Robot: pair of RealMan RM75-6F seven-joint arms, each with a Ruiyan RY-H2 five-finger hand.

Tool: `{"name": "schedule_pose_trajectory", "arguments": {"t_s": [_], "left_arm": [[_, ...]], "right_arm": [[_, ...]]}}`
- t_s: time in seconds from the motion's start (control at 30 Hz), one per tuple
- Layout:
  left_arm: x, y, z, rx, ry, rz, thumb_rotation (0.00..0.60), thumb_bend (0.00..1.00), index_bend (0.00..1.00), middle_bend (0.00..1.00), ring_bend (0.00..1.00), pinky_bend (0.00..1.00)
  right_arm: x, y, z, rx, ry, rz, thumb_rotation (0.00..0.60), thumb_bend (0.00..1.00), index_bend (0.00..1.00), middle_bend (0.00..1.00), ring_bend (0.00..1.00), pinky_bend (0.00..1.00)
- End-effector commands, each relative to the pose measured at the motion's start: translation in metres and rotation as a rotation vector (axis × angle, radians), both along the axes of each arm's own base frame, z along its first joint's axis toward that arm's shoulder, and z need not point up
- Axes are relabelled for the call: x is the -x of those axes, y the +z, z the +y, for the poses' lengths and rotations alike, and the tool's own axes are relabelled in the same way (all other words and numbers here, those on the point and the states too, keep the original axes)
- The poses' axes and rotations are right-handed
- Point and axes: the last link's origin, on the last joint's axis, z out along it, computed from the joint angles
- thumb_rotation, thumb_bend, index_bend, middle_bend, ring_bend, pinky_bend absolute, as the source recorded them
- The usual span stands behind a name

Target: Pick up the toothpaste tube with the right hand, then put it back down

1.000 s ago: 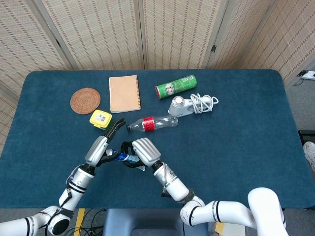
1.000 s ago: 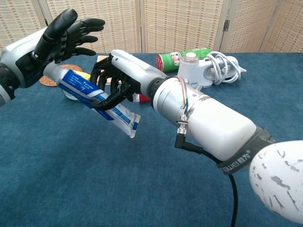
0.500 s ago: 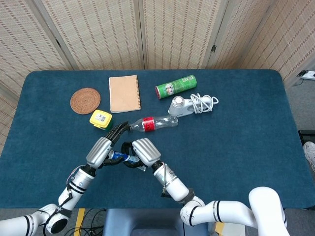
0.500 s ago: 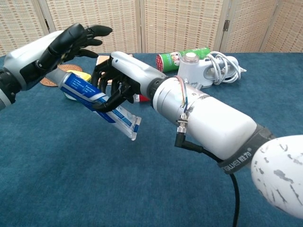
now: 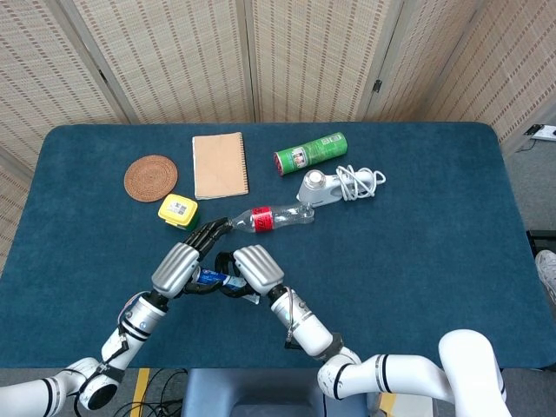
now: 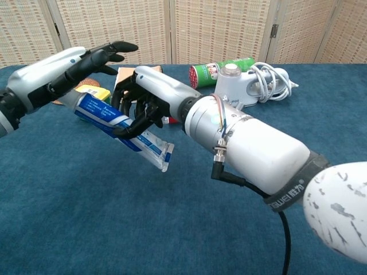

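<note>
While the right hand grips the toothpaste tube tilted above the near-left table, the left hand hovers flat over its cap end, fingers spread, maybe touching.

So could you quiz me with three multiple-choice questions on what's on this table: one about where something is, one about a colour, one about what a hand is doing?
1. Where does the round woven coaster lie?
A. left of the notebook
B. beside the charger
C. under the bottle

2. What colour is the can lying on its side?
A. yellow
B. green
C. black

3. What is the right hand doing?
A. resting flat on the table
B. holding the toothpaste tube above the table
C. gripping the bottle

Answers: 1 A, the head view shows it left of the notebook. 2 B, its body is green. 3 B, its fingers wrap the tube, which hangs clear of the cloth.
</note>
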Motion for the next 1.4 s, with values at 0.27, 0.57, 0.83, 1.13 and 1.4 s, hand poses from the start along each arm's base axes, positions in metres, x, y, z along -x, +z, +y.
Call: {"name": "schedule_pose_trajectory", "arguments": {"t_s": [0.27,0.57,0.83,1.13,1.4], "left_arm": [[0.0,0.009,0.005,-0.003,0.062,-0.108,0.013,0.03,0.0,0.0,0.0,0.15],[0.011,0.028,0.011,-0.009,0.159,-0.238,0.016,0.03,0.0,0.0,0.0,0.15],[0.022,0.035,0.011,-0.001,0.227,-0.265,0.013,0.03,0.0,0.0,0.0,0.15],[0.032,0.038,0.008,-0.014,0.264,-0.268,0.013,0.03,0.0,0.0,0.0,0.15],[0.038,0.04,0.009,-0.027,0.279,-0.269,0.015,0.03,0.0,0.0,0.0,0.15]], "right_arm": [[0.01,-0.001,0.0,-0.003,-0.001,0.03,0.6,0.62,0.67,0.68,0.61,0.75],[0.037,0.02,-0.011,-0.023,0.098,0.254,0.6,0.57,0.67,0.67,0.61,0.75],[0.059,0.045,-0.027,-0.002,0.19,0.595,0.6,0.46,0.67,0.59,0.54,0.7],[0.079,0.038,-0.035,0.018,0.162,0.715,0.6,0.44,0.58,0.51,0.47,0.62],[0.09,0.041,-0.036,0.012,0.129,0.733,0.6,0.3,0.24,0.34,0.35,0.55]]}}
